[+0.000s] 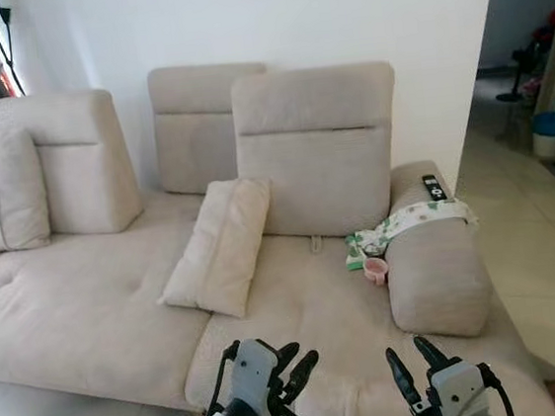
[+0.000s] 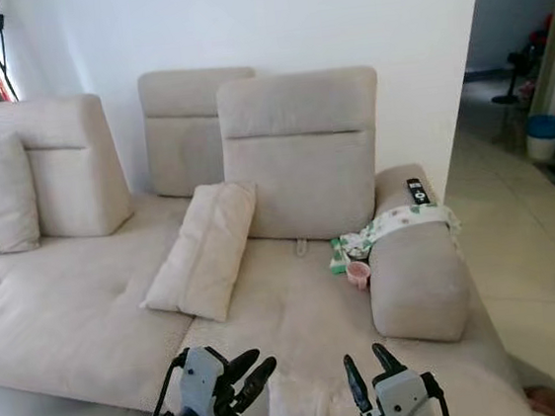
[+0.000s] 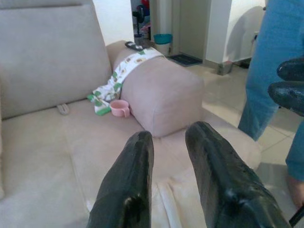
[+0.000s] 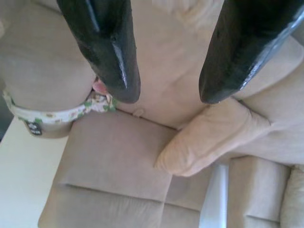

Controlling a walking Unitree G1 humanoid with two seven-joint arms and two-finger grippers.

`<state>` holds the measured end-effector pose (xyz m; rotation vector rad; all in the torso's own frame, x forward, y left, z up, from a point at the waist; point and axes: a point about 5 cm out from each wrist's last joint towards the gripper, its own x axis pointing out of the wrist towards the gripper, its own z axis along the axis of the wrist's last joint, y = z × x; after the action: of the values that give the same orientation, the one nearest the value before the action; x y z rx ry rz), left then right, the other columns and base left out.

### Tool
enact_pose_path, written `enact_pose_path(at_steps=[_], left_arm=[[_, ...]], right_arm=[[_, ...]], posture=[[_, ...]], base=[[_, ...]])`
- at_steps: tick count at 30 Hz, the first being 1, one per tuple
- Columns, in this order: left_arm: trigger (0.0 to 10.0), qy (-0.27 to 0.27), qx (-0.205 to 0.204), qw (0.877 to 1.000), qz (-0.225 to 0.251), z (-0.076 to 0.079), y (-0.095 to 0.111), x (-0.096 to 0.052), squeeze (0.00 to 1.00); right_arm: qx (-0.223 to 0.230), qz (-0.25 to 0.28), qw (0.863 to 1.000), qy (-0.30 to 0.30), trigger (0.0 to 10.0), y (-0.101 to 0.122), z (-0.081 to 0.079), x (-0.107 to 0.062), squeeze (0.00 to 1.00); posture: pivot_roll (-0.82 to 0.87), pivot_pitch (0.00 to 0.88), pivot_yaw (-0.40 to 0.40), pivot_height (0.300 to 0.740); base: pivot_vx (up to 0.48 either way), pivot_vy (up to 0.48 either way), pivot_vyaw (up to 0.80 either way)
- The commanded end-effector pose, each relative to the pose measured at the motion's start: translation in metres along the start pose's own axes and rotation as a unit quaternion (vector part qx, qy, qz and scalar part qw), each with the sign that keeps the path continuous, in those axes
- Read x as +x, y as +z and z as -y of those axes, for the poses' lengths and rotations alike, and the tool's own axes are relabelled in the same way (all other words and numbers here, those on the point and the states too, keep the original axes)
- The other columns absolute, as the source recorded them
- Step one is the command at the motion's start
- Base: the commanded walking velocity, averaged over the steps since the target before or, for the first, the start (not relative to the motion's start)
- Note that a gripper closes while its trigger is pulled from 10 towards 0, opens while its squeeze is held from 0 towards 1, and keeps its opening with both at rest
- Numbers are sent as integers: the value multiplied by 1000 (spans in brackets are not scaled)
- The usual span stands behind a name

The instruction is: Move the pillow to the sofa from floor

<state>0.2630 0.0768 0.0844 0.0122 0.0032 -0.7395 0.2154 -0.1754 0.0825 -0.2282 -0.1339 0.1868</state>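
A beige pillow (image 1: 220, 246) lies on the beige sofa (image 1: 70, 309), tilted up against the middle backrest, where the two seat sections meet. It also appears in the right wrist view as the pillow (image 4: 209, 137). Both grippers hover low over the seat's front edge, nearer to me than the pillow and apart from it. My left gripper (image 1: 295, 358) is open with nothing between its fingers (image 3: 137, 161). My right gripper (image 1: 410, 355) is open too, its fingers (image 4: 111, 52) pointing forward across the sofa and holding nothing.
A second pillow (image 1: 12, 188) leans at the sofa's far left. The round armrest (image 1: 439, 280) on the right carries a floral cloth (image 1: 413, 220) and a remote (image 1: 433, 188); a pink cup (image 1: 375, 270) lies beside it. A person's blue trouser leg (image 3: 270, 71) stands on the tiled floor (image 1: 531, 261) to the right.
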Motion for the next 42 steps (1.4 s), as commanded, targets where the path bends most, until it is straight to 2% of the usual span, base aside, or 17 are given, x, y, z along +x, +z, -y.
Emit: enact_pose_path(at_steps=[1, 7, 14, 16, 19, 20, 22, 24, 25, 26, 28, 29, 31, 32, 36, 40, 42], left_arm=[[10000, -3, 16, 1000, -9, -2, -2, 0, 0], [10000, -4, 16, 1000, -8, -1, -2, 0, 0], [10000, -5, 19, 1000, -8, -1, -2, 0, 0], [10000, -10, 35, 999, -8, 0, -1, 0, 0], [10000, -24, 106, 994, -9, 0, 8, 5, 0], [10000, -24, 106, 994, -9, 0, 8, 5, 0], [10000, -41, 152, 987, -5, 0, 15, 9, 0], [10000, -41, 152, 987, -5, 0, 15, 9, 0], [10000, -53, 174, 983, -2, 1, 19, 11, 0], [10000, -53, 174, 983, -2, 1, 19, 11, 0], [10000, -79, 206, 975, -1, 4, 23, 14, 0], [10000, -79, 206, 975, -1, 4, 23, 14, 0], [10000, -93, 214, 972, -9, 7, 20, 14, 0], [10000, -93, 214, 972, -9, 7, 20, 14, 0], [10000, -98, 220, 970, -18, 7, 18, 12, 0], [10000, -98, 225, 969, -21, 7, 18, 11, 0], [10000, -98, 235, 967, -27, 6, 18, 8, 0]], right_arm=[[0, -2, 1000, -1, 10000, -1, 0, -1, 0], [0, -4, 1000, 0, 10000, -3, 0, -2, 0], [2, -12, 1000, -1, 10000, -7, 4, -6, 0], [6, -16, 1000, -2, 10000, -9, 6, -8, 0], [2, -36, 999, 26, 10000, -15, 11, -14, 0], [2, -36, 999, 26, 10000, -15, 11, -14, 0], [1, -56, 996, 64, 10000, -21, 14, -17, 0], [1, -56, 996, 64, 10000, -21, 14, -17, 0], [-6, -70, 993, 93, 10000, -23, 18, -19, 0], [-6, -70, 993, 93, 10000, -23, 18, -19, 0], [-29, -107, 981, 158, 10000, -28, 34, -26, 0], [-29, -107, 981, 158, 10000, -28, 34, -26, 0], [-80, -136, 967, 200, 10000, -33, 49, -30, 0], [-80, -136, 967, 200, 10000, -33, 49, -30, 0], [-125, -148, 954, 229, 10000, -34, 56, -25, 0], [-140, -151, 952, 229, 10000, -33, 61, -21, 0], [-192, -163, 944, 215, 10000, -34, 78, -15, 0]], posture=[[112, 0, 69, 595], [110, 0, 67, 575], [111, 0, 67, 575], [113, 0, 67, 565], [117, 0, 71, 565], [117, 0, 71, 565], [118, 0, 73, 565], [118, 0, 73, 565], [116, 0, 79, 565], [116, 0, 79, 565], [105, 0, 87, 565], [105, 0, 87, 565], [97, 0, 93, 565], [97, 0, 93, 565], [106, 3, 104, 565], [117, 18, 109, 565], [133, 42, 118, 565]], base=[[0, 0, 0], [0, 0, 0], [0, 0, 0], [0, 0, 0], [0, 0, 0], [0, 0, 0], [0, 0, 0], [0, 0, 0], [0, 0, 0], [0, 0, 0], [0, 0, 0], [0, 0, 0], [0, 0, 0], [0, 0, 0], [0, 0, 0], [0, 0, 0], [0, 0, 0]])
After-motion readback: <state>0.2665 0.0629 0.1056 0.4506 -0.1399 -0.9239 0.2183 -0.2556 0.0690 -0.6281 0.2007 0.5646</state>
